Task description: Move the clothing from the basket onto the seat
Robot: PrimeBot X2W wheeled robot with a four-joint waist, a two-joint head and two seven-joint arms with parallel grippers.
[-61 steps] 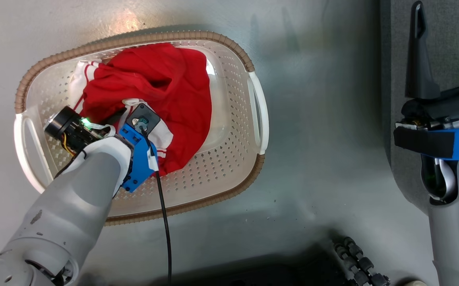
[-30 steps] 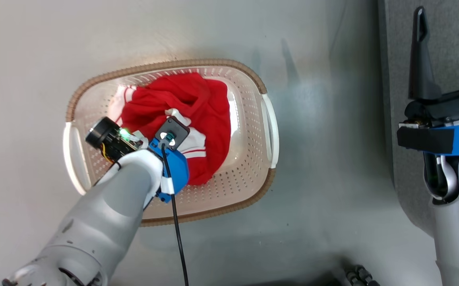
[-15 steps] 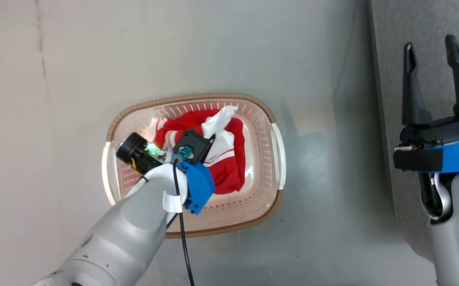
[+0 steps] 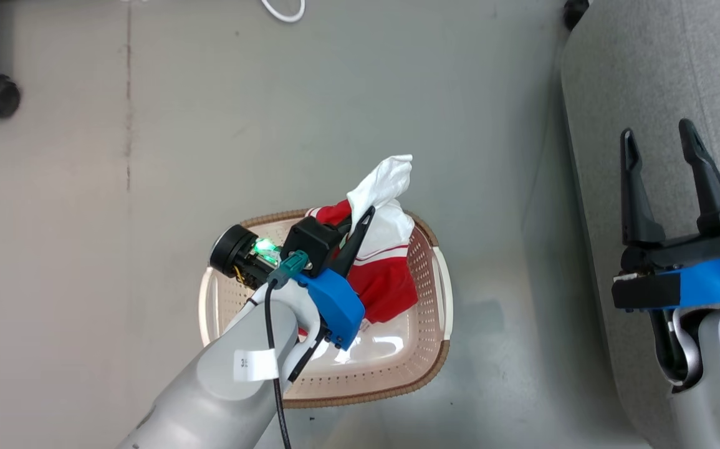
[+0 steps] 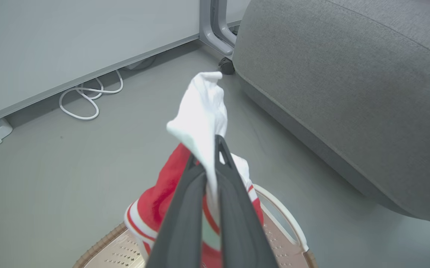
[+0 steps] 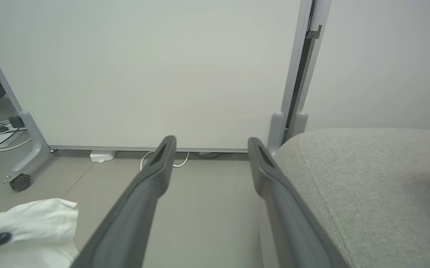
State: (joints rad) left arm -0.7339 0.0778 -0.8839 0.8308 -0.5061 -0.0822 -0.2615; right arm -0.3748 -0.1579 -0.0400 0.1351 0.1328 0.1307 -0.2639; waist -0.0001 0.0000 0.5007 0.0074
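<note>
Grey floor (image 4: 272,125): above the cream perforated basket (image 4: 397,383), left pincer (image 4: 366,215) clamps red-and-white fabric clothing (image 4: 391,284); grey woven seat (image 4: 646,75) lies to the basket's right.

A: Soft, even overhead light falls on the floor (image 4: 272,125). A faint shadow lies between the basket (image 4: 425,349) and the seat (image 4: 646,75).
B: Any glare?
A: There is a white sheen on the basket's bottom by its near rim, but the clothing (image 5: 200,111) keeps its colour.
B: Focus?
A: The left gripper (image 5: 207,150) and right gripper (image 6: 211,141) blur toward the bottom edge. The wide lens tilts the panel post (image 6: 293,74).
</note>
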